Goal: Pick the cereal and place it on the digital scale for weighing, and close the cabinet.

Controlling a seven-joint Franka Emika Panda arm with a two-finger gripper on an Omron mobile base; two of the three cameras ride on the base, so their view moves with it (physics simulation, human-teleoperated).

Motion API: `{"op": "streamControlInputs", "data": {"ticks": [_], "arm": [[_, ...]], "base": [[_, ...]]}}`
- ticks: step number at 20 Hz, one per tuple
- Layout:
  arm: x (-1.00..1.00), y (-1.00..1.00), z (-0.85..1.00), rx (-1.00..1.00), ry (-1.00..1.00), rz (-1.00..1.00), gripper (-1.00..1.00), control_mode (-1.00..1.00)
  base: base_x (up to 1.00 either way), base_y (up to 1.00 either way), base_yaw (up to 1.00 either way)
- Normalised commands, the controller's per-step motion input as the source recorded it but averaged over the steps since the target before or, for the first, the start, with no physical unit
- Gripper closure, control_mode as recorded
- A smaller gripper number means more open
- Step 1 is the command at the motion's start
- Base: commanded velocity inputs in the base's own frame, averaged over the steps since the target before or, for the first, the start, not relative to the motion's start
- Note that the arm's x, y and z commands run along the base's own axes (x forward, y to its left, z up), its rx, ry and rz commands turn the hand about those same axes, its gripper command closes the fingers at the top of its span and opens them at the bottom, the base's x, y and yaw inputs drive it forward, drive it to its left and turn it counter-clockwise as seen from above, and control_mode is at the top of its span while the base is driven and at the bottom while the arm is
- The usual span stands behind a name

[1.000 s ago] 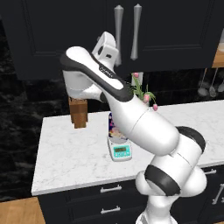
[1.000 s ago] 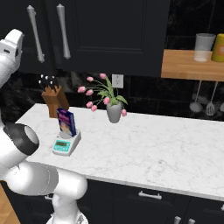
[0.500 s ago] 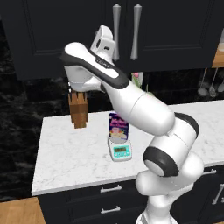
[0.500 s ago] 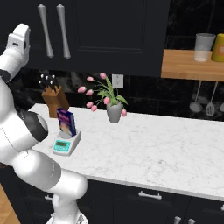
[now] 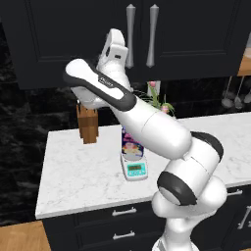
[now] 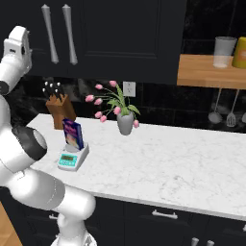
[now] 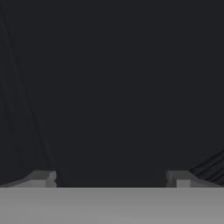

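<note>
The dark-blue cereal (image 5: 131, 143) (image 6: 73, 134) stands upright on the small grey digital scale (image 5: 136, 169) (image 6: 71, 158) on the marble counter. Above it hangs the black cabinet (image 5: 196, 34) (image 6: 125, 38); both doors look closed, with their silver bar handles (image 5: 131, 35) (image 6: 50, 33) side by side. My gripper (image 5: 115, 38) (image 6: 21, 37) (image 7: 111, 179) is raised against the left door, just left of the handles. It is open and holds nothing; its fingertips (image 7: 43, 178) stand wide apart before the dark door panel.
A wooden knife block (image 5: 88, 125) (image 6: 59, 108) stands left of the scale. A vase of pink tulips (image 6: 124, 120) sits behind it on the counter (image 6: 182, 168). At the right a wooden shelf (image 6: 211, 72) carries a cup, with utensils hanging under it.
My hand has moved up and in toward the left door, whose handle has drawn level with the other one. The cereal and scale have stayed put.
</note>
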Motion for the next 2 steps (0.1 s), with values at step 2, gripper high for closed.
{"op": "streamControlInputs", "data": {"ticks": [2], "arm": [[-0.08, -0.39, 0.32, 0.07, -0.23, -0.15, -1.0, -1.0]], "base": [[0.0, 0.0, 0.0]]}}
